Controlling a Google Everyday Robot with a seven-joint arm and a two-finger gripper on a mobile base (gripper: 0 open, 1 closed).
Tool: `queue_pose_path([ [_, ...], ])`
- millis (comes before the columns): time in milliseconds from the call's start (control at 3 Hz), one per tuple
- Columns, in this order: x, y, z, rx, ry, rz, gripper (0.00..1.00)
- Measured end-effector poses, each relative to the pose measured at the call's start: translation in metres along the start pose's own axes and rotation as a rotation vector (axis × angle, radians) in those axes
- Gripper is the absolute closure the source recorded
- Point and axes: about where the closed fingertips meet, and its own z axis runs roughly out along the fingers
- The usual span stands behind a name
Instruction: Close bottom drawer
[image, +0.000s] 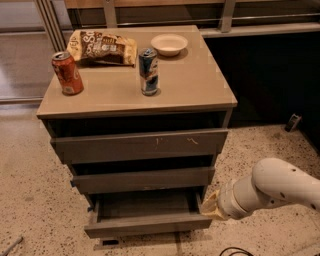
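Labels unreadable on bag (102, 47), red can (67, 73), blue can (149, 71), tool (210, 206) beside bottom drawer (147, 225)

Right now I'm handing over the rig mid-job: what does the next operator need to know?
The gripper is low on the right side of the cabinet, beside the right end of the bottom drawer; contact unclear.
The bottom drawer is pulled out, open.
Done: gripper is at drawer height.
Left: push the drawer front in until it shuts.
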Motion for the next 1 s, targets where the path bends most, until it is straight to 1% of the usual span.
queue_pose_path([
  [333, 0.005, 0.000, 0.011, -0.009, 0.016, -0.010, 1.00],
  [667, 0.025, -0.014, 0.054, -0.010, 0.027, -0.050, 1.00],
  [1000, 0.053, -0.051, 0.127, -0.023, 0.009, -0.090, 1.00],
])
